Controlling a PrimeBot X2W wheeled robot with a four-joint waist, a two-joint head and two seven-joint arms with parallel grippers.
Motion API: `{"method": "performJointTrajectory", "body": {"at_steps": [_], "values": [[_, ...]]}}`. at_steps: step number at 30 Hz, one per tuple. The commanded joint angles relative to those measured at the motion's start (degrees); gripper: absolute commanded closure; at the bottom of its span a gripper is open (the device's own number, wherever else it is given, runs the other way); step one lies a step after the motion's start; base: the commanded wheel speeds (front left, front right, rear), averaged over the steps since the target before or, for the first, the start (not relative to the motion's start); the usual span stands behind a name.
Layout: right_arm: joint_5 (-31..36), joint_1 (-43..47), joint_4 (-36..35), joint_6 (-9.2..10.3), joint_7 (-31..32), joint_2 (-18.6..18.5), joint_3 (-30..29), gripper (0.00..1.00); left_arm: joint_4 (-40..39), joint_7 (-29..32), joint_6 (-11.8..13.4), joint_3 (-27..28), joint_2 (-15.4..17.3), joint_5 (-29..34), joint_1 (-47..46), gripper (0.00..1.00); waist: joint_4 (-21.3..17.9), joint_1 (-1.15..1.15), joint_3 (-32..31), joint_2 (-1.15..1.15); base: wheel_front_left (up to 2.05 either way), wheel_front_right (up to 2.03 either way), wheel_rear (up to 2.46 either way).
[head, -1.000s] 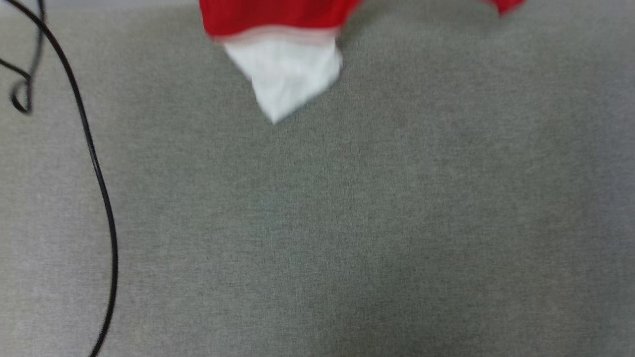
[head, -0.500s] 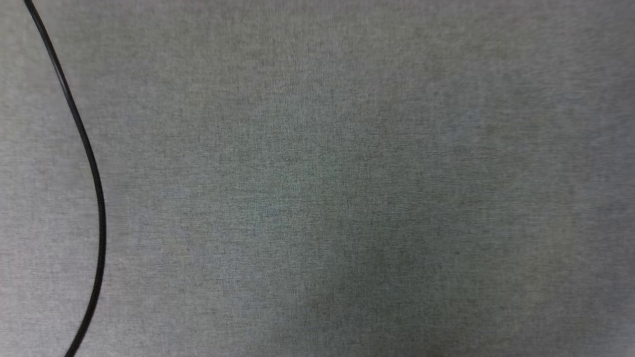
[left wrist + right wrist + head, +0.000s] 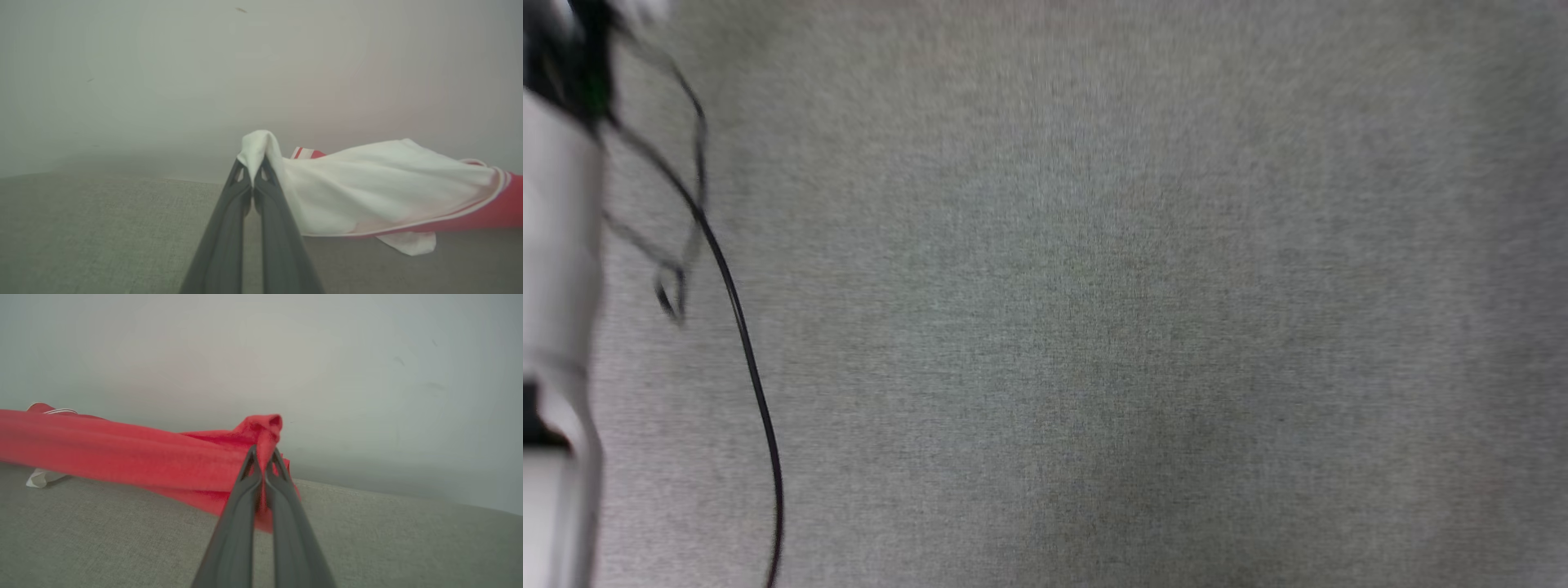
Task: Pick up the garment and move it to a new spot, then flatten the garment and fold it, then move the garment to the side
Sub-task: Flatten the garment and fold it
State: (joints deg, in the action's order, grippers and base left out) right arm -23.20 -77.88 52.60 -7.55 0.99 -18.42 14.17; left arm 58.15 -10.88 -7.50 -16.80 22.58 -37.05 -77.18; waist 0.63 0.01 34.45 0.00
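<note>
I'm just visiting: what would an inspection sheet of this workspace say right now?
Surface: grey woven surface, flat.
Job's things: red-and-white garment, stretched between both hands, low over the surface.
Clutter: nothing seen.
Hands: left hand shut on a white part of the garment; right hand shut on its red fabric.
Cables: black cable curving down the left of the head view.
Surroundings: plain pale wall behind.

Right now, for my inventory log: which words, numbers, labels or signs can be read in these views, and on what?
None can be read. The garment shows bunched white and red cloth with striped trim; no lettering faces the cameras. The grey surface and the black cable bear no text.
</note>
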Motion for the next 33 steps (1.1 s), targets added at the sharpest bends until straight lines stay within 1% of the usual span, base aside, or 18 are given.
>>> {"method": "performJointTrajectory", "body": {"at_steps": [1,3,7,12,16,21,24,29,33], "values": [[-1.4,2.9,-0.3,0.13,-0.6,-1.4,0.4,1.0,-0.3,-0.8,0.2,0.1,0.5,-1.3,3.3,1.0,0.0,-0.01,-3.3,0.0,0.0,0.0,0.0],[-3.2,8.5,-1.1,0.13,-1.4,-1.9,1.5,1.0,-2.0,-1.6,0.1,-0.4,0.2,-3.6,9.4,1.0,0.2,-0.01,-5.7,0.0,0.0,0.0,0.0],[-6.6,19.4,-3.2,0.14,-3.2,-3.2,2.5,1.0,-5.7,-2.9,0.1,-0.7,1.3,-6.6,21.8,1.0,0.4,-0.01,-10.7,0.0,0.0,0.0,0.0],[-9.4,31.7,-6.4,0.2,-3.4,-4.1,3.4,1.0,-10.0,-3.5,0.1,0.4,2.4,-10.2,35.2,1.0,0.1,-0.01,-16.8,0.0,0.0,0.0,0.0],[-10.9,40.4,-8.8,0.22,-3.3,-4.7,2.7,1.0,-13.7,-3.7,1.7,1.5,2.9,-11.7,45.1,1.0,-0.2,-0.01,-21.7,0.0,0.0,0.0,0.0],[-11.4,50.6,-12.8,0.39,-2.5,-5.4,0.5,1.0,-21.0,-3.1,5.2,2.3,3.8,-13.1,56.6,1.0,-0.3,-0.01,-26.5,0.0,0.0,0.0,0.0],[-11.1,56.6,-16.1,0.41,-1.5,-5.2,-1.4,1.0,-26.7,-2.2,8.4,3.2,4.8,-13.8,63.8,1.0,-0.7,-0.01,-28.9,0.0,0.0,0.0,0.0],[-9.8,67.4,-22.9,0.42,1.7,-4.0,-6.5,1.0,-37.3,0.6,13.5,5.1,6.2,-16.2,75.2,1.0,-0.3,-0.01,-32.5,0.0,0.0,0.0,0.0],[-7.3,76.8,-29.8,0.43,5.3,-1.7,-11.6,1.0,-45.4,2.9,17.5,5.7,6.8,-17.5,83.5,1.0,0.2,-0.01,-34.5,0.0,0.0,0.0,0.0]]}}
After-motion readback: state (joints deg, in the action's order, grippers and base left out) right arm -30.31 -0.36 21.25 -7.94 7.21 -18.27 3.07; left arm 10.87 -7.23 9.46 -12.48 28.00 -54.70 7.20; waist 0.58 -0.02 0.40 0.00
